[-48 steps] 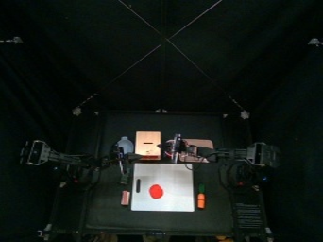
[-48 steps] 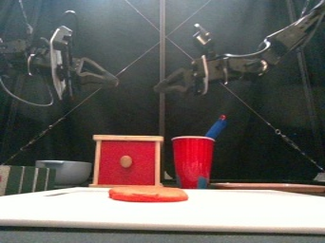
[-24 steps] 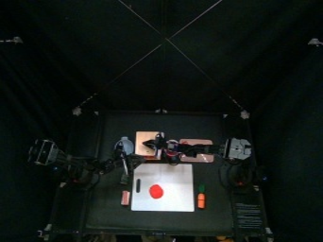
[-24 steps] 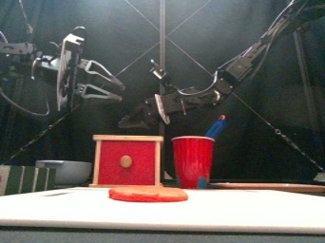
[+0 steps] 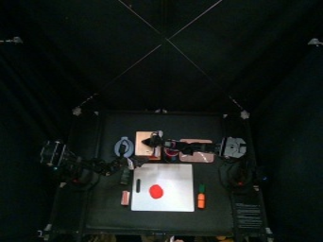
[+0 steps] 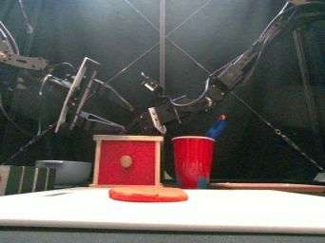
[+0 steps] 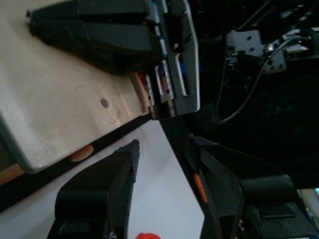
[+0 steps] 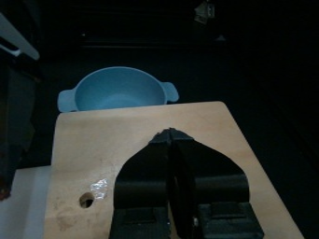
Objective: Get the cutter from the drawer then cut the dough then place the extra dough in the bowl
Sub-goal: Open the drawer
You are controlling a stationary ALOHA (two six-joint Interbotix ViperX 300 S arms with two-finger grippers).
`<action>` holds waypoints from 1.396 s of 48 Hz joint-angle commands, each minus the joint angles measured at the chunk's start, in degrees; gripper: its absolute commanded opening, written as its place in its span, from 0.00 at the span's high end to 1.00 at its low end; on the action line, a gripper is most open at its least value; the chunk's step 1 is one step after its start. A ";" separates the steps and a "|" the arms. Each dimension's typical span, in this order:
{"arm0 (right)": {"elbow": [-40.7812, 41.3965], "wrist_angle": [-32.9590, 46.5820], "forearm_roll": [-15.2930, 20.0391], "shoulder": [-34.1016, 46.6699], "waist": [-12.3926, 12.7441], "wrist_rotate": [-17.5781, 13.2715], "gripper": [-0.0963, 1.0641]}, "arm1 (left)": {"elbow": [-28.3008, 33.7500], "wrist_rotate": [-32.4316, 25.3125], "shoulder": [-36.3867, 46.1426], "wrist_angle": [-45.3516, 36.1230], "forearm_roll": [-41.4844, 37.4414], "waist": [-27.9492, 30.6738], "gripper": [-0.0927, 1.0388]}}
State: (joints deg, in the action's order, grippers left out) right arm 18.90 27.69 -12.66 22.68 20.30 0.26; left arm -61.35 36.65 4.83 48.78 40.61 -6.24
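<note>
Front view: flat, smooth red dough disc (image 6: 147, 194).

The red dough (image 6: 147, 194) lies as a flat disc at the front view's lower centre. Behind it stands the pale wooden box (image 6: 127, 139), its red drawer (image 6: 124, 163) shut. The blue-grey bowl (image 6: 63, 170) sits upright at lower left.

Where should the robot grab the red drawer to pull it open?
By the small round knob in the middle of the red drawer front, coming level, straight at that face. The face around it looks flat, so probably nothing else offers a hold.
</note>
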 commanded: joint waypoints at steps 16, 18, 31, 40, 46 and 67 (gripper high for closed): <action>-0.18 -3.08 -1.93 -0.18 -0.44 0.26 0.95 | 3.08 9.40 -6.59 -1.76 2.81 -0.26 0.19; -0.26 -3.16 -2.20 -0.18 -0.62 0.26 0.95 | 3.16 10.28 -6.77 -2.72 3.52 -0.26 0.19; -0.44 -3.16 -2.46 -0.18 -1.23 0.09 0.95 | 4.13 11.69 -8.53 -5.98 7.21 0.97 0.19; -0.53 -3.16 -2.20 -0.18 -1.49 -0.09 0.95 | 5.19 11.78 -10.02 -6.06 8.09 2.99 0.20; -0.53 -3.16 -2.20 -0.18 -1.67 -0.09 0.95 | 6.24 11.69 -11.25 -6.06 8.61 3.87 0.20; -0.53 -3.16 -2.02 -0.18 -1.93 -0.18 0.95 | 7.73 11.16 -13.80 -6.06 9.93 4.66 0.26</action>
State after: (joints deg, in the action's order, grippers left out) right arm 18.19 25.31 -14.68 22.85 18.63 0.00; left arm -54.49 48.08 -9.40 42.54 50.45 -1.85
